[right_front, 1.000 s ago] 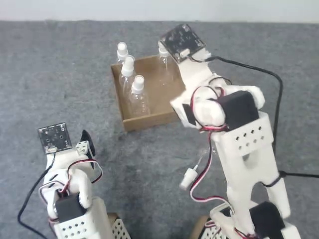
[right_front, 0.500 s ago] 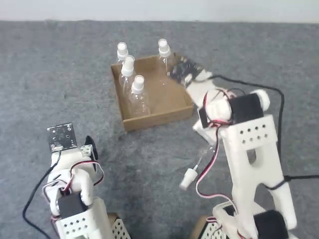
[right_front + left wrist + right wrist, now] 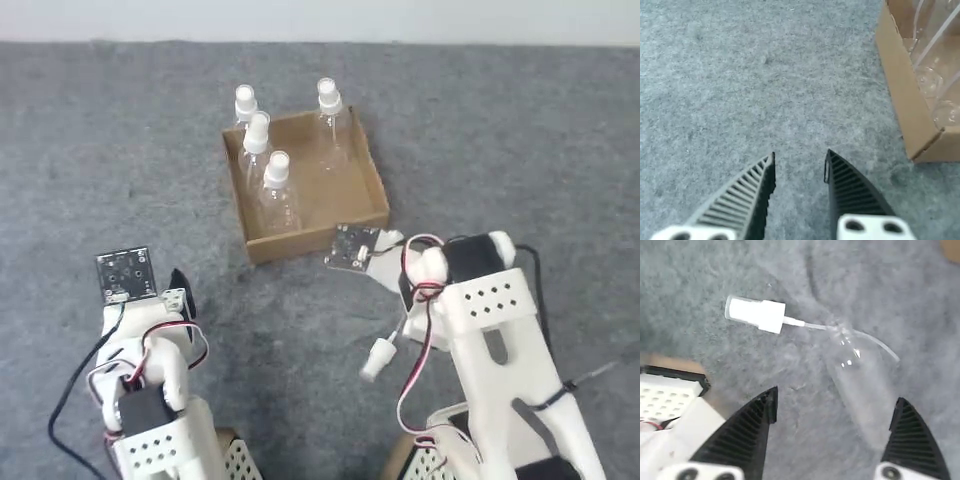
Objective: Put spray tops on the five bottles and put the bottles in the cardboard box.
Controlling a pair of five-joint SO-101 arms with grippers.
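The last bottle (image 3: pixel 862 385) lies on its side on the grey counter (image 3: pixel 120 150), at about 5 o'clock from the cardboard box (image 3: pixel 310 240). Its spray top (image 3: pixel 756 314) is not pushed on. The thin tube runs to the bottle's neck, but I cannot tell if it goes inside. The right gripper (image 3: pixel 836 396) hangs over the bottle with its fingers spread wide, holding nothing. The left gripper (image 3: pixel 800 154) sits near the box with its fingers a little apart, empty too. Four other bottles (image 3: pixel 277 190) with tops on stand at the box. I think the next job is grabbing the lying bottle. Come straight down over its fat middle, squeeze softly because it is round and slippery, and do not bend the tube.
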